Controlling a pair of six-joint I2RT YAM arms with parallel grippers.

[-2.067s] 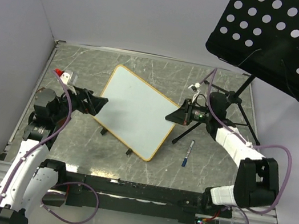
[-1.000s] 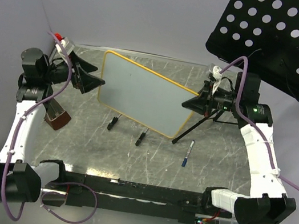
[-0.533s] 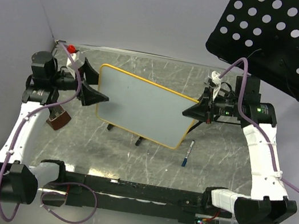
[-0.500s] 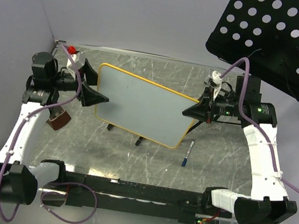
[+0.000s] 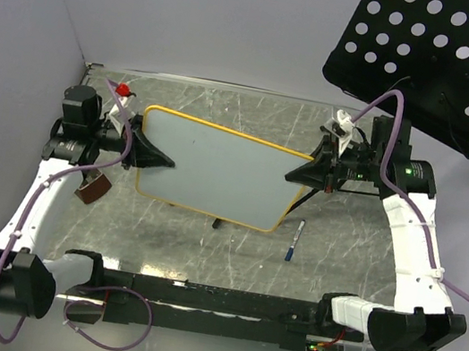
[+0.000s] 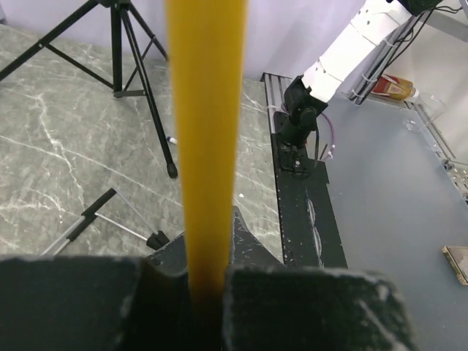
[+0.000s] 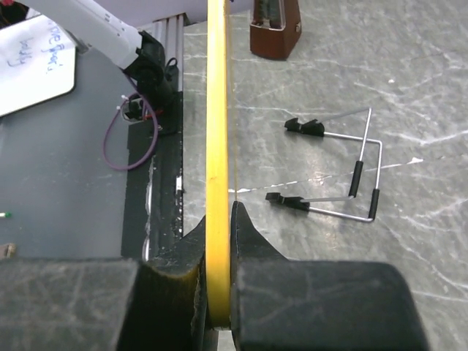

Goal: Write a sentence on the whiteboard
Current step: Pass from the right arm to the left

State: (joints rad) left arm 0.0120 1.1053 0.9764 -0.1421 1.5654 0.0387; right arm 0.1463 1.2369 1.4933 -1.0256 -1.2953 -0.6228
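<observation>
The whiteboard (image 5: 217, 172), white with a thin orange frame, hangs above the table between both arms. My left gripper (image 5: 162, 161) is shut on its left edge and my right gripper (image 5: 292, 175) on its right edge. In the left wrist view the orange frame (image 6: 207, 131) runs straight up from between the left gripper (image 6: 207, 245) fingers. The right wrist view shows the frame (image 7: 217, 110) clamped in the right gripper (image 7: 218, 223). The sentence is out of view; the face seen from the top is plain white.
A blue-capped marker (image 5: 296, 240) lies right of the board. A brown block (image 5: 93, 189) sits under the left arm. The black perforated panel (image 5: 444, 67) on its tripod (image 6: 139, 73) stands back right. A wire stand (image 7: 344, 168) lies below the board. A handwritten sheet (image 7: 33, 62) lies off-table.
My left gripper has shut on the board's left edge. The board has shifted left and leveled out between the two arms. The right gripper has kept its grip.
</observation>
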